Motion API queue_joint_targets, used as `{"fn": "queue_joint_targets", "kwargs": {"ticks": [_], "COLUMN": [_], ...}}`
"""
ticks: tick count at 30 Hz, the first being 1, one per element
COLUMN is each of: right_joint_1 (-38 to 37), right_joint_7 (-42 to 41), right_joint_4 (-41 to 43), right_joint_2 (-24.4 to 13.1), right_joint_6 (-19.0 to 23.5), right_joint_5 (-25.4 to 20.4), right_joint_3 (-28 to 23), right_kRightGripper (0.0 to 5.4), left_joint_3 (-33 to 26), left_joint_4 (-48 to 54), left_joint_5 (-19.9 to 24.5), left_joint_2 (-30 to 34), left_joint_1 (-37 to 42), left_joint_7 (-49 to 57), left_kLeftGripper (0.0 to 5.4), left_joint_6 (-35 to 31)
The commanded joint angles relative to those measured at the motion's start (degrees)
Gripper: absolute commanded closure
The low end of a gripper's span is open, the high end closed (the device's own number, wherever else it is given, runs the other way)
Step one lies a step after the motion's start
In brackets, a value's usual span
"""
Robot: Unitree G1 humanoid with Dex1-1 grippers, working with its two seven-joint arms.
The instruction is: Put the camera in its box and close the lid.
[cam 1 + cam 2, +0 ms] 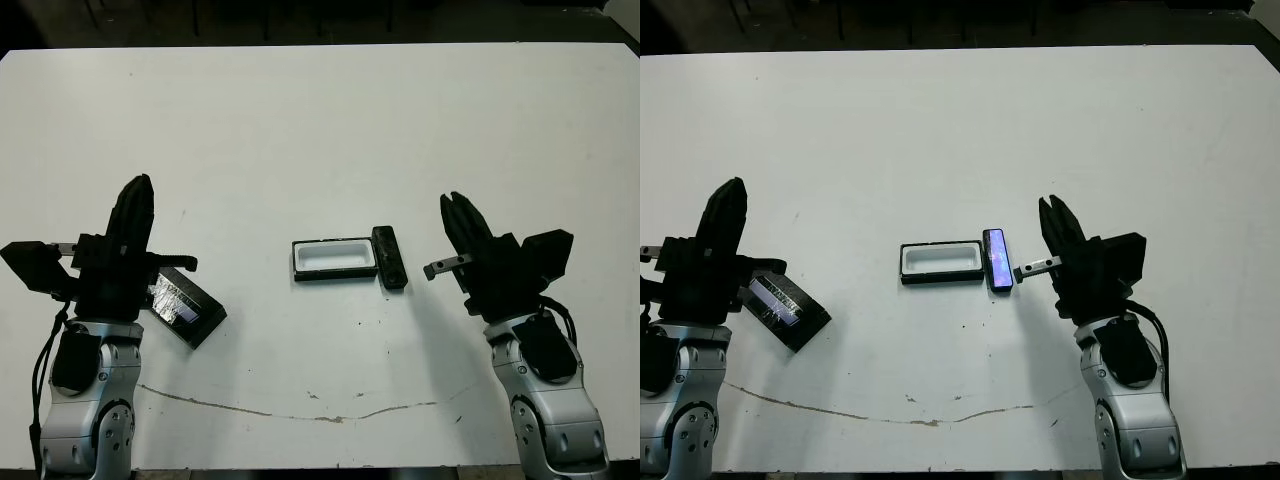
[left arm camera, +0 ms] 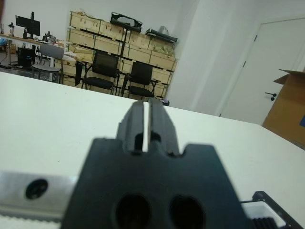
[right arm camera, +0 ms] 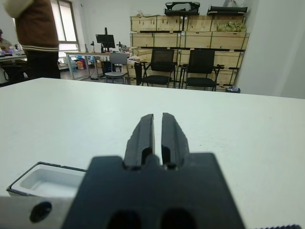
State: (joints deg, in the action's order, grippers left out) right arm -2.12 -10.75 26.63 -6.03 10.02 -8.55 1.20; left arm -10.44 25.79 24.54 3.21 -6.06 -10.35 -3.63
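The box (image 1: 334,258) sits open near the middle of the worktop (image 1: 320,130), white lining up, and the camera (image 1: 389,257) lies flat just beside its right end, touching or nearly so, so a short slide or lift from my right side would likely seat it. My right tool (image 1: 458,207) hovers just right of the camera with its fingers pressed almost together, pinching nothing; I judge it would have to spread before it can grip. My left tool (image 1: 138,195) is likewise nearly closed and empty, standing over the lid (image 1: 186,307), which lies tilted well to the left of the box, probably parked until the camera is in. The right eye view shows a bluish reflection on the camera, which the left eye view does not. My right wrist view catches only a corner of the box; it also shows a person (image 3: 32,33) standing beyond the worktop.
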Motion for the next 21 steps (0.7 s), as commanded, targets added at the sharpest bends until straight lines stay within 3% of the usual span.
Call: {"fn": "queue_joint_targets", "kwargs": {"ticks": [1, 9, 13, 18, 21], "right_joint_1": [-0.6, -0.59, 3.78, 22.19, 32.23], "right_joint_7": [-0.06, -0.32, -1.55, -8.66, -17.03], "right_joint_4": [-0.25, -0.01, 1.18, -5.74, -15.94], "right_joint_2": [-0.18, -1.42, -4.59, -15.76, -22.07], "right_joint_6": [1.12, 2.23, 6.47, 15.34, 14.51], "right_joint_5": [-0.65, -0.52, -1.28, -1.58, -0.78], "right_joint_3": [-0.11, -0.41, -2.02, -4.47, -2.33], "right_kRightGripper": [5.4, 5.4, 5.4, 5.4, 5.4], "left_joint_3": [0.41, 1.61, 1.8, 2.22, 2.67], "left_joint_4": [0.01, -0.36, -0.32, -0.09, -0.15], "left_joint_5": [-0.12, -0.28, 0.18, -0.34, -0.81], "left_joint_2": [0.31, 0.0, -0.1, -0.31, -0.42], "left_joint_1": [-1.28, -2.34, -2.82, -3.34, -3.58], "left_joint_7": [0.4, 0.18, 0.22, 0.58, 0.47], "left_kLeftGripper": [5.39, 5.39, 5.39, 5.39, 5.39], "left_joint_6": [-1.22, -0.98, -1.15, -1.03, -0.79]}}
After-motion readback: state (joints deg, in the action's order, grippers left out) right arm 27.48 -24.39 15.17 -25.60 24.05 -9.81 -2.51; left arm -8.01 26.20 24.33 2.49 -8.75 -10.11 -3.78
